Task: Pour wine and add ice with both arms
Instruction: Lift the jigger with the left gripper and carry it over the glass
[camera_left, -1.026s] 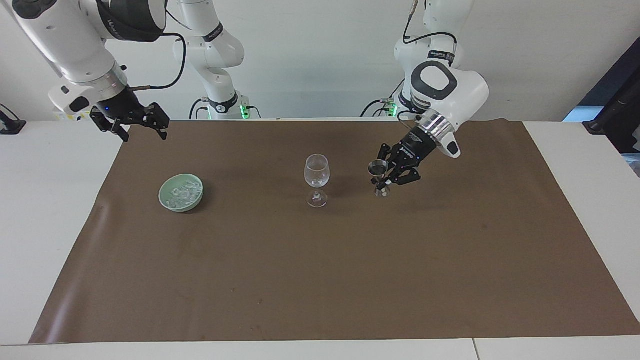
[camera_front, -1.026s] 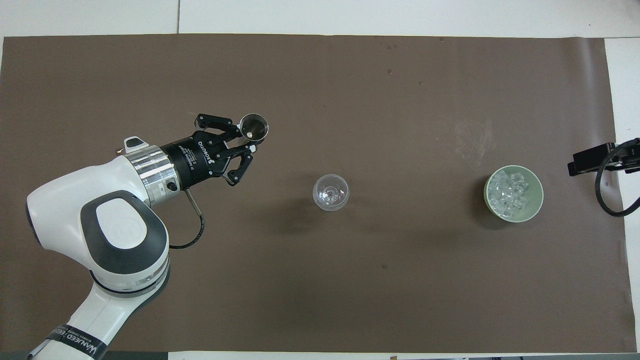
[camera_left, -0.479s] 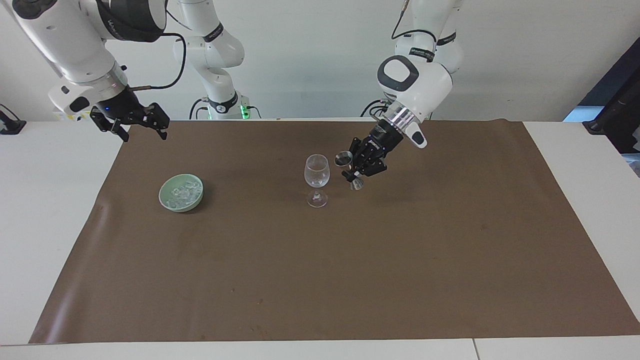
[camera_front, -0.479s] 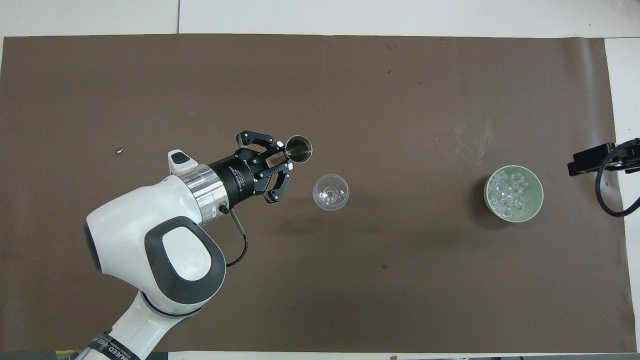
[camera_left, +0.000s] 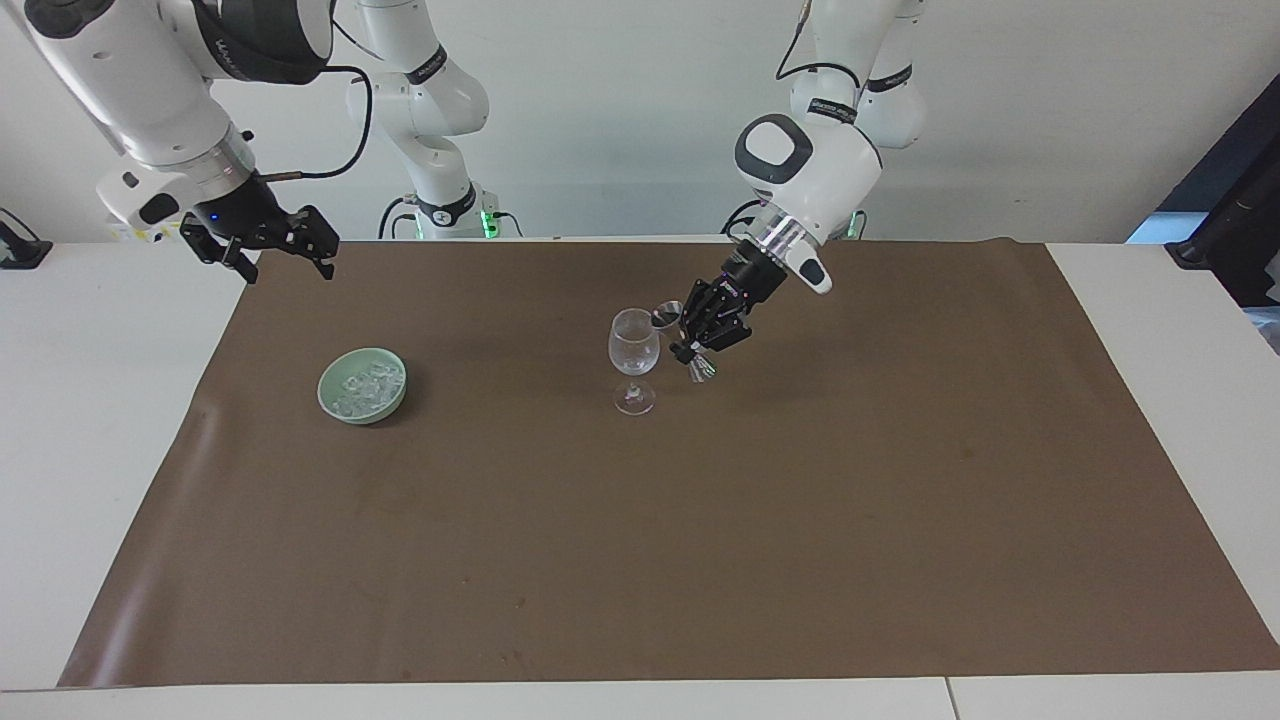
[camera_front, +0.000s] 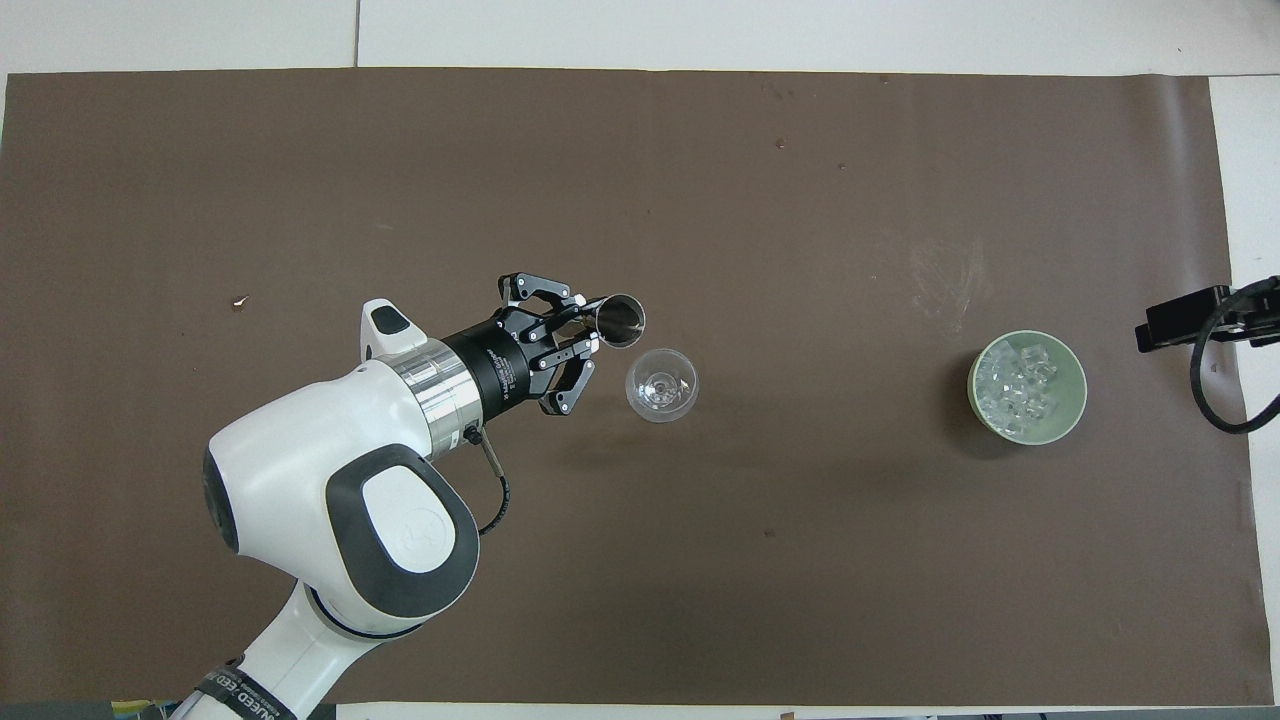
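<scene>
- Where the facing view is read, a metal jigger (camera_left: 683, 343) is seen clamped at its waist by the left gripper (camera_left: 697, 340), tilted, its upper cup just beside the rim of the wine glass (camera_left: 633, 358) at the glass's 2 o'clock.
- The glass is stood upright on the brown mat (camera_left: 700, 560); at its 9 o'clock, well apart, the ice (camera_left: 364, 388) is heaped in a pale green bowl (camera_left: 337, 403).
- The right gripper (camera_left: 270, 247) is held in the air with its fingers spread, at the bowl's 11 o'clock, over the mat's edge; that arm waits.
- Where the overhead view is read, the left gripper (camera_front: 585, 328) is shown closed on the jigger (camera_front: 620, 320), at the glass's (camera_front: 661, 385) 10 o'clock.
- The ice (camera_front: 1018, 385) is found in the bowl (camera_front: 1070, 417) at the glass's 3 o'clock, and only part of the right gripper (camera_front: 1185, 317) is seen at the picture's edge, at the bowl's 2 o'clock.
</scene>
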